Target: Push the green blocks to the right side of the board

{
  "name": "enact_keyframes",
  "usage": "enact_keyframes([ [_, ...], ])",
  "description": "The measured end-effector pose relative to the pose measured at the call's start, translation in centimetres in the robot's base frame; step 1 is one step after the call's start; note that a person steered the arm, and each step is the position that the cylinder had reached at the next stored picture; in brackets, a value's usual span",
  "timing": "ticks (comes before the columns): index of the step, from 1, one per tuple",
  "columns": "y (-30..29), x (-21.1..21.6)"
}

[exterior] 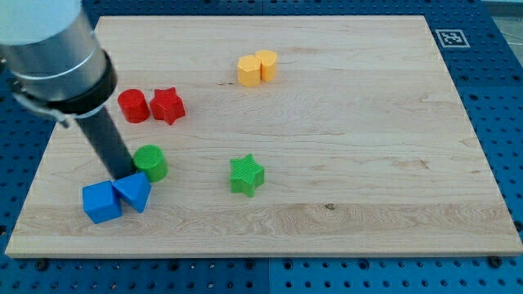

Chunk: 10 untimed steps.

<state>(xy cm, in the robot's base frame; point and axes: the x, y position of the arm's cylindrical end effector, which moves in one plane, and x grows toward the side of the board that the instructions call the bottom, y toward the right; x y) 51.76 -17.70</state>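
Observation:
A green cylinder point(152, 162) stands at the board's left, and a green star point(246, 175) lies near the middle, to its right. My tip point(124, 173) is at the lower end of the dark rod, just left of the green cylinder and touching or nearly touching it. The tip is right above the blue blocks. The green star is well apart from the tip, to the right.
A blue cube point(101, 202) and a blue wedge-shaped block point(133, 191) sit below the tip. A red cylinder point(132, 106) and red star point(167, 105) lie above. Two yellow blocks point(257, 68) sit near the top. The wooden board point(368, 163) is edged by blue pegboard.

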Motion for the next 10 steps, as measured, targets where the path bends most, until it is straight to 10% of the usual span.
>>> enact_keyframes([
  [10, 9.8, 0.5],
])
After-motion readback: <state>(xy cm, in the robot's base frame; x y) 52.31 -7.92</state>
